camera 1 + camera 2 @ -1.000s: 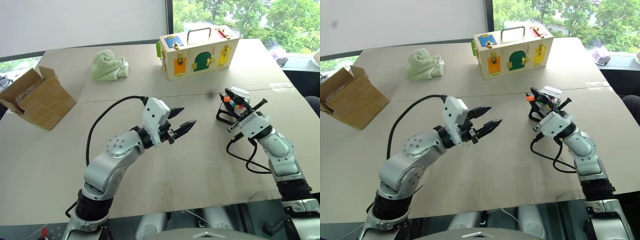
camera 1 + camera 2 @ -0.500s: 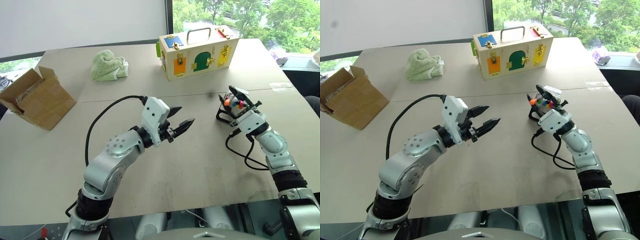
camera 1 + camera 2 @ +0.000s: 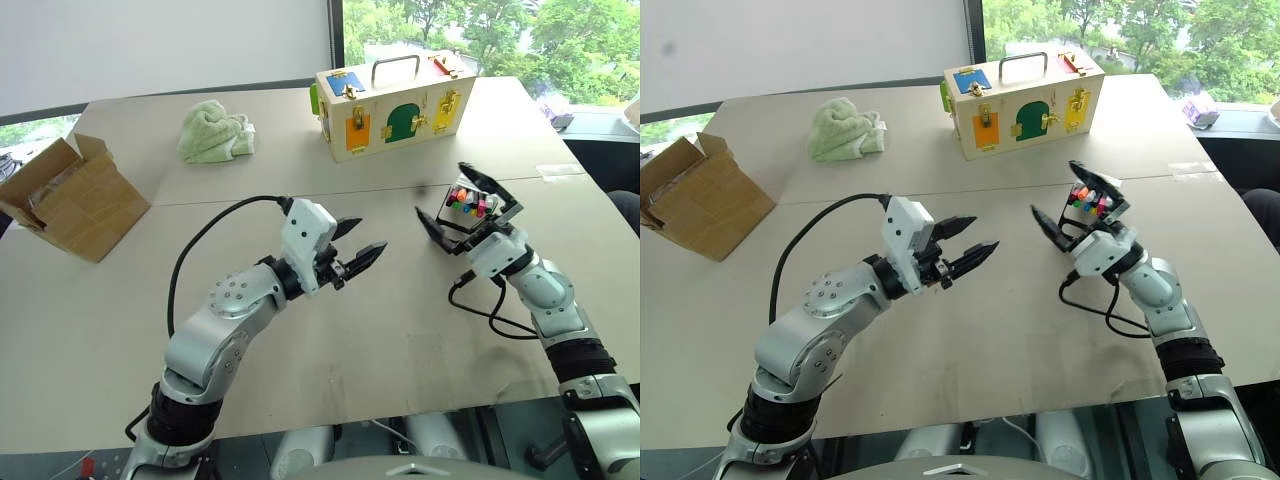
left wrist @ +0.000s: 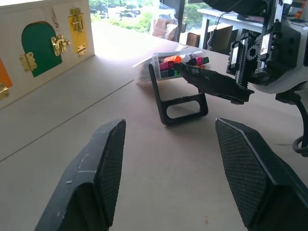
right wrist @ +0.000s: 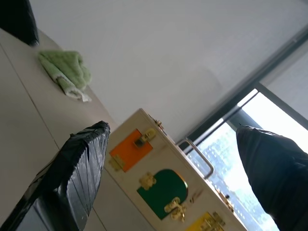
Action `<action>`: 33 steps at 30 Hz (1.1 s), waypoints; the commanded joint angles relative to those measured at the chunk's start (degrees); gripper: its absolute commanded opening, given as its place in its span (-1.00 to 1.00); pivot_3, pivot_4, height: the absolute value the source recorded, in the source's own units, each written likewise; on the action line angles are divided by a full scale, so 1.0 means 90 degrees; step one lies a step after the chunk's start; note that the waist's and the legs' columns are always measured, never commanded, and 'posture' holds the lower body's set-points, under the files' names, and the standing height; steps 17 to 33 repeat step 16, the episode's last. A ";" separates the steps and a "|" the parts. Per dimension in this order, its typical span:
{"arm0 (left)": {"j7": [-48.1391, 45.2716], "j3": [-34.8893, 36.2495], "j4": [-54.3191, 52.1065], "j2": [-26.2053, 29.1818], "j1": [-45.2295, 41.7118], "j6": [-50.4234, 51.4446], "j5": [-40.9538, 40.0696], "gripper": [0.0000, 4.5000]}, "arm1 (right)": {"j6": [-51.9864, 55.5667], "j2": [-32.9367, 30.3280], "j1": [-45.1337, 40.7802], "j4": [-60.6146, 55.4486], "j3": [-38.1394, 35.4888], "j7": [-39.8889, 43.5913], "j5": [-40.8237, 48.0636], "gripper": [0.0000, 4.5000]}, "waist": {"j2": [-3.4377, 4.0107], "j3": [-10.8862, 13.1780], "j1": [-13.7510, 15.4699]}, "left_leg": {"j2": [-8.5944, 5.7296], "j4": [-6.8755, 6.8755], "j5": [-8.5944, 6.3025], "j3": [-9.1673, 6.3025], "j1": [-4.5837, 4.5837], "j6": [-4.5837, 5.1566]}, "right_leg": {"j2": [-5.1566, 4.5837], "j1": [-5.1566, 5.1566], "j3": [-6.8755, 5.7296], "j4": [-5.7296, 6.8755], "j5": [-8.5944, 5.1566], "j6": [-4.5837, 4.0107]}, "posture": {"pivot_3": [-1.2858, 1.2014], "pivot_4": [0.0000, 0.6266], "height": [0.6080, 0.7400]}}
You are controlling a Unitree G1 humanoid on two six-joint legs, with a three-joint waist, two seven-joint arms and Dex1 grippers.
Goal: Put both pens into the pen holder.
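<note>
The pen holder (image 3: 452, 222) is a small black frame stand at the table's right, with several coloured marker caps (image 4: 184, 62) in its top. Among them I see an orange pen end (image 4: 174, 59) and a pale one (image 4: 194, 54); I cannot tell the two pens from the other markers. My right gripper (image 3: 440, 190) is wide open, one finger on each side of the holder's top, holding nothing. One of its fingers (image 4: 211, 84) crosses in front of the caps. My left gripper (image 3: 372, 233) hovers open and empty over the middle of the table, pointing toward the holder.
A wooden latch box (image 3: 395, 100) with a handle stands behind the holder. A green cloth (image 3: 215, 132) lies at the back left, and an open cardboard box (image 3: 70, 195) sits at the far left. A black cable (image 3: 482, 308) loops beside my right forearm.
My right gripper went from shut to wide open at the holder and shifted slightly left. The orange end it held beside the holder now sits among the caps. The left arm stayed still.
</note>
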 commanded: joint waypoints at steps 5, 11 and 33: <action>-0.0550 0.1229 -0.0065 0.0414 0.2065 -0.1285 0.0064 0.34 | 0.3742 -0.0935 0.1929 -0.2340 0.0723 0.2040 0.3442 0.99 | 0.0005 0.0006 0.0048 | -0.0005 -0.0003 -0.0014 -0.0001 0.0008 0.0024 | -0.0018 0.0016 -0.0001 -0.0014 -0.0001 -0.0002 | 0.03 -0.52 1.00; -0.0690 0.1512 0.0289 0.0451 0.3171 -0.2029 0.0443 0.34 | 0.5052 -0.1248 0.2373 -0.2523 0.0097 0.2652 0.4359 0.99 | 0.0004 0.0008 0.0054 | -0.0001 -0.0003 -0.0026 -0.0007 0.0011 0.0044 | -0.0016 0.0017 -0.0008 -0.0013 -0.0002 -0.0002 | 0.03 -0.52 1.00; -0.0474 0.1338 0.0305 0.0375 0.3243 -0.2134 0.0757 0.34 | 0.5558 -0.1171 0.2440 -0.2536 -0.0231 0.3000 0.4479 0.99 | 0.0004 0.0008 0.0073 | -0.0001 -0.0003 -0.0026 -0.0006 0.0009 0.0044 | -0.0016 0.0017 -0.0009 -0.0014 -0.0001 -0.0001 | 0.03 -0.52 1.00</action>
